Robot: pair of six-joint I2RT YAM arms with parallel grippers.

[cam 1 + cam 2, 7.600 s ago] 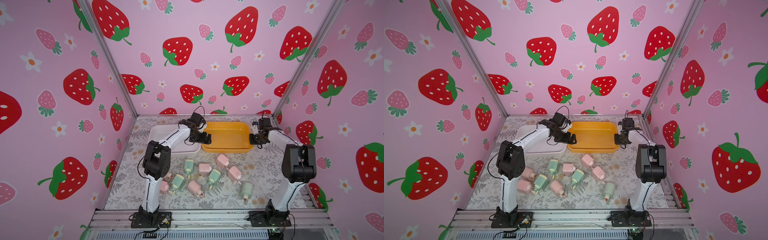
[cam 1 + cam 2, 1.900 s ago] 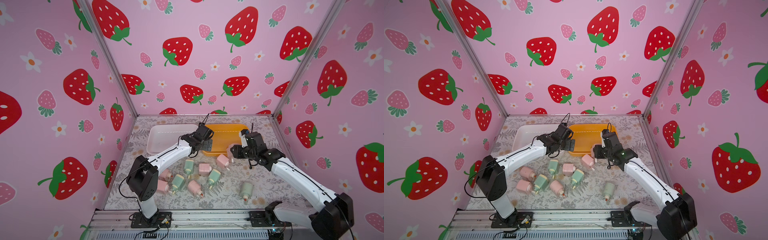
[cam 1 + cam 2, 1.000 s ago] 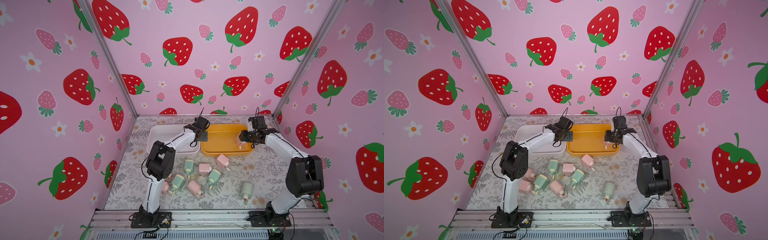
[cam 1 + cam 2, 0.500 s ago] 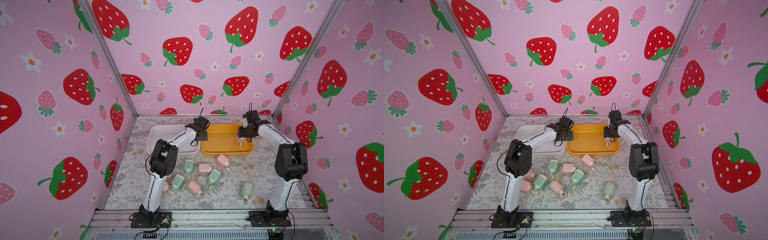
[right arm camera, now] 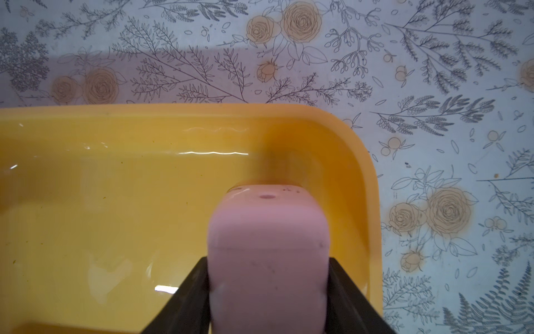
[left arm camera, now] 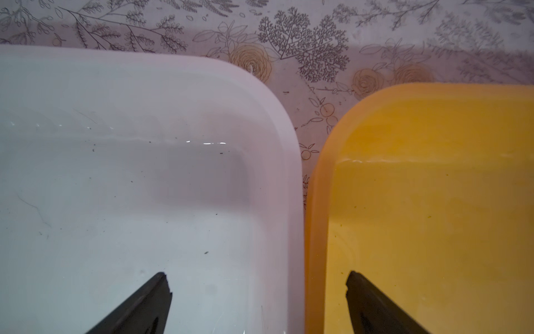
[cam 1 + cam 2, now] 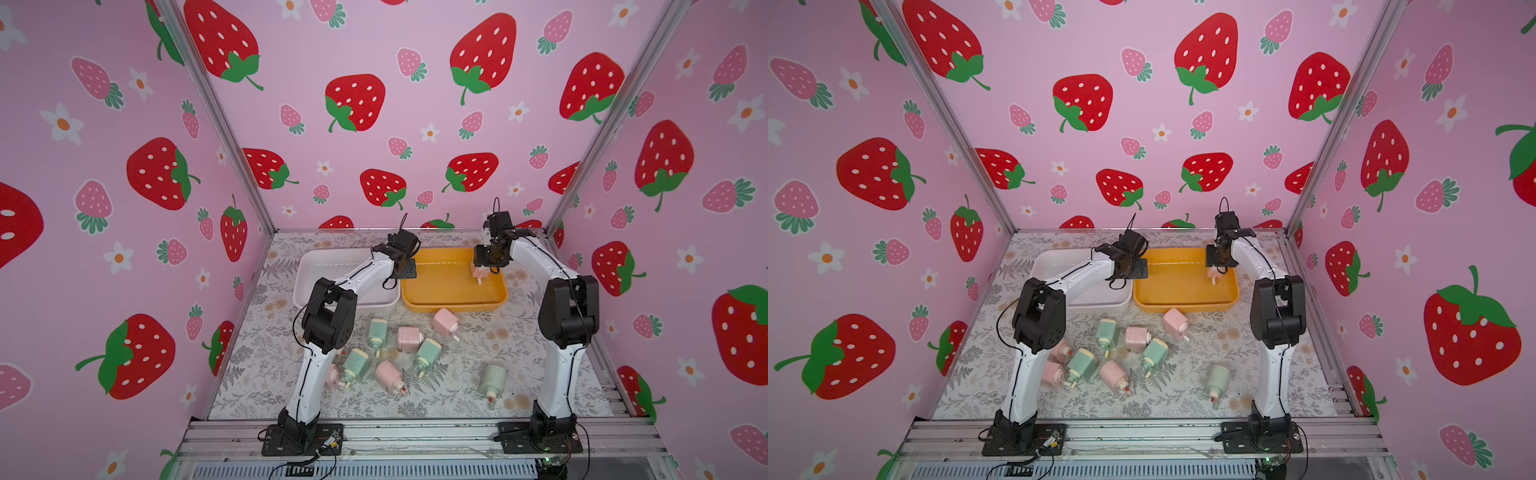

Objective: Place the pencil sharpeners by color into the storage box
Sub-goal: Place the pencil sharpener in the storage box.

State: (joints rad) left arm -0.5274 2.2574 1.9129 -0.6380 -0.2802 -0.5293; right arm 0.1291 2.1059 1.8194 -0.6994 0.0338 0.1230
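Left the other pencil sharpeners (image 7: 409,338) loose on the near table (image 7: 457,399), one pink fewer than seconds earlier. Carried that pink sharpener (image 5: 268,254) out to the far right corner of the yellow tray (image 7: 453,308), right gripper (image 5: 267,266) clamped on its sides, down between the walls but not released; could not tell whether touching the floor. Pulled the left gripper (image 6: 256,274) back empty, jaws wide apart over the seam with the white tray (image 7: 302,270); judged the first pink almost sorted, the greens untouched.
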